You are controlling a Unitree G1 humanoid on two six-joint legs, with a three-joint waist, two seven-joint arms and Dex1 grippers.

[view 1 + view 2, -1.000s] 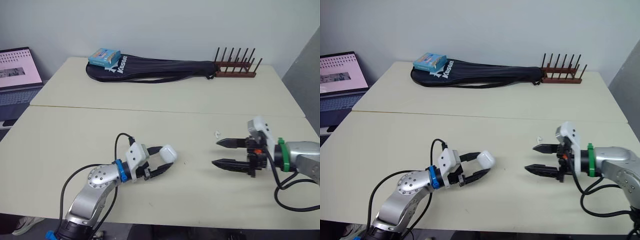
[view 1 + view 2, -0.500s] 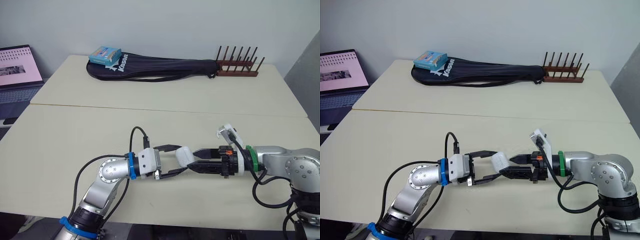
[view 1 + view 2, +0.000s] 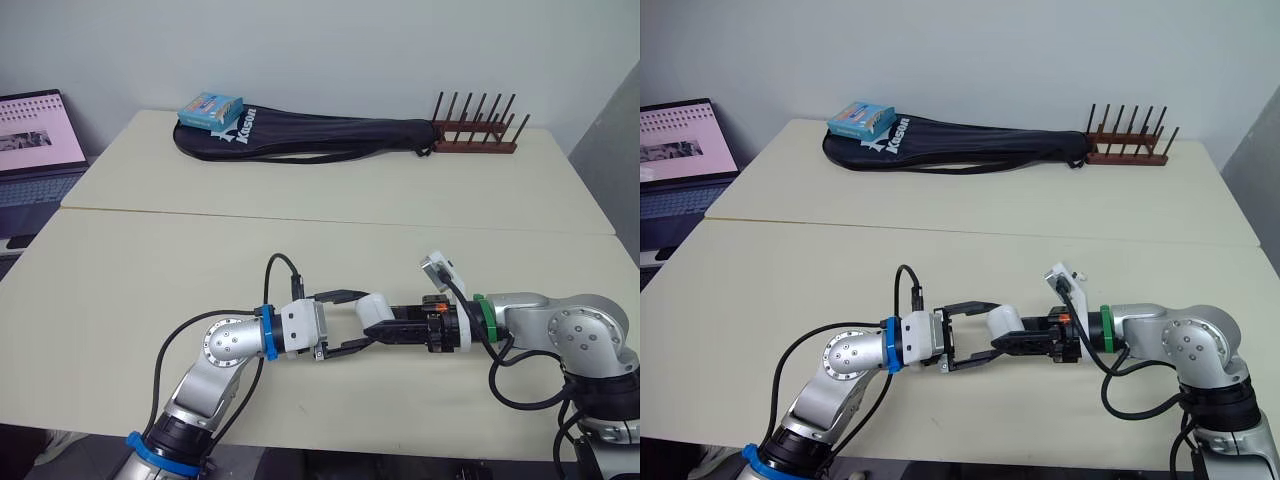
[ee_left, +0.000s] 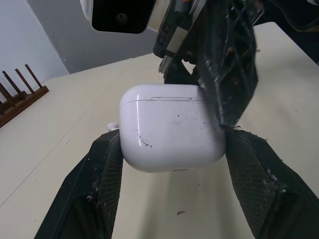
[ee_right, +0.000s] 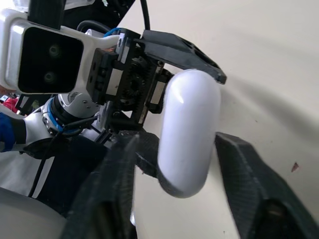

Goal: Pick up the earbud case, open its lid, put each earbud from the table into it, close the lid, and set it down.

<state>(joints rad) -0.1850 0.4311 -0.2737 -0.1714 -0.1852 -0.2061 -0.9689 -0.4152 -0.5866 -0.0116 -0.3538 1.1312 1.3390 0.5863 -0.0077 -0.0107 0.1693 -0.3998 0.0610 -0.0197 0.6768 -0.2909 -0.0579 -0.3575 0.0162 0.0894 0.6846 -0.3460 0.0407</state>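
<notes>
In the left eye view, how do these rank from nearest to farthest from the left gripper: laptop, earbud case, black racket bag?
1. earbud case, held in the left gripper.
2. black racket bag, along the table's far edge.
3. laptop, beyond the table's far left corner.

"Kason" on black bag (image 3: 970, 152) (white lettering)

One earbud case (image 3: 372, 308) is showing, and two grippers are showing: the left gripper (image 4: 172, 144) and the right gripper (image 5: 184, 144). One table is carrying one black racket bag (image 3: 320, 135), one blue box (image 3: 209, 110) and one wooden rack (image 3: 475, 140). One laptop (image 3: 35, 150) is glowing.
</notes>
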